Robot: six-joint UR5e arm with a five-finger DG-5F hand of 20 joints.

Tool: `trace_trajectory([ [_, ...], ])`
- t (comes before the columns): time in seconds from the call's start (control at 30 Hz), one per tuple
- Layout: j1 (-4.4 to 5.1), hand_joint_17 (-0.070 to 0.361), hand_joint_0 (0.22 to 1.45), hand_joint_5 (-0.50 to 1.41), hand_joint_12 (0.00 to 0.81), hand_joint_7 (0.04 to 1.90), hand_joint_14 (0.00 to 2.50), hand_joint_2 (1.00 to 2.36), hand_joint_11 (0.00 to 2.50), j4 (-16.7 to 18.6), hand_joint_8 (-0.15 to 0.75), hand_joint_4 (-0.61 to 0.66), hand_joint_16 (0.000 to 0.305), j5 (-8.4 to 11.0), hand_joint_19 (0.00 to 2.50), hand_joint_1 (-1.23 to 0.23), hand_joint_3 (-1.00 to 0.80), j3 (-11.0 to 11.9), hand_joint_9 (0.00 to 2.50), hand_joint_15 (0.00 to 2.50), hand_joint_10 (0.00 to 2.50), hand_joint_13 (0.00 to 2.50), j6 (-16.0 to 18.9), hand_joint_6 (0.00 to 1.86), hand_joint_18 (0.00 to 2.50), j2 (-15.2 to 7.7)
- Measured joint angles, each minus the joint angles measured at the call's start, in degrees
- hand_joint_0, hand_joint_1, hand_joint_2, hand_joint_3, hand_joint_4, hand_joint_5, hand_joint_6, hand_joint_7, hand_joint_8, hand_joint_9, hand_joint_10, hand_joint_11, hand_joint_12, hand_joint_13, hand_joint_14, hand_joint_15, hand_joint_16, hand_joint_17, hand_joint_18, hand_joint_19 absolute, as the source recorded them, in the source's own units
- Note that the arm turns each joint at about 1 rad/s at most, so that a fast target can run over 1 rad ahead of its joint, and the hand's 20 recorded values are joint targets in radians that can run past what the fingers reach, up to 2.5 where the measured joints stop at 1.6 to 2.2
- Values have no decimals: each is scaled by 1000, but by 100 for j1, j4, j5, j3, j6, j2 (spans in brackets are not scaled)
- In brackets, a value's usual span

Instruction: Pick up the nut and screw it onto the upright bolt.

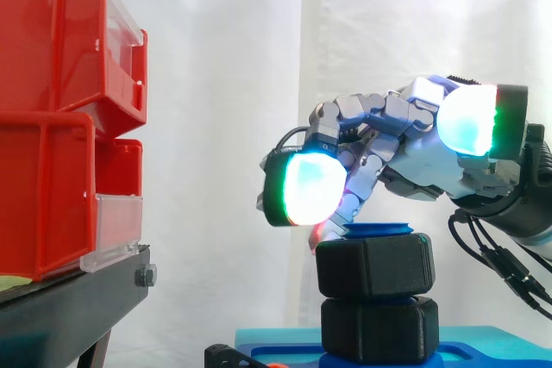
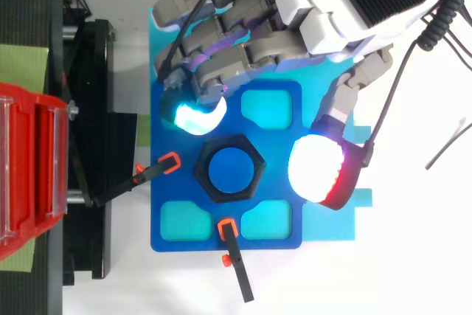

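**Turning the nut down on the bolt**

I see the black nut (image 1: 375,265) sitting round the blue bolt (image 2: 232,170). The top of the bolt pokes out just above it. Under the nut, lower on the bolt, is a second black six-sided block (image 1: 379,329). So I think the nut is already on, and my job now is to twist it down.

My hand (image 1: 405,144) hangs just over the bolt. It is open in a loose claw and holds nothing. One glowing fingertip (image 2: 193,116) is just beside the nut. The thumb pad (image 2: 316,170) is on the other side of the bolt, a little apart from the nut.

To do this well, I would lower the hand until the pads are level with the flat sides of the nut, not with the top of the bolt. Then I would pinch two flat sides that face away from each other. I would make small turns, let go, and grab again. I would keep the hand straight above the bolt so the nut does not tip and jam.

The blue plate (image 2: 164,193) under the bolt has pale pockets (image 2: 265,108) round the bolt. The ones I can see into have nothing in them. The fingertip hides part of one. Two red bins (image 1: 52,49) sit stacked on a black stand (image 1: 69,299), well away from the bolt. I cannot see what is in them.
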Motion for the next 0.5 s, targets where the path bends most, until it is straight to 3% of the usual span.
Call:
trace_trajectory([
  [0.17, 43, 94, 433, -163, 341, 724, 0, 1000, 0, 5, 269, 218, 42, -2, 0, -124, -500, 2, 785, 0, 0, 510, -1, 502, 220, -2],
  [0.5, 212, 96, 431, -170, 351, 713, 0, 1000, 0, -168, 270, 214, 43, 34, 0, -117, -500, -63, 704, 0, 0, 471, -32, 502, 155, -19],
])
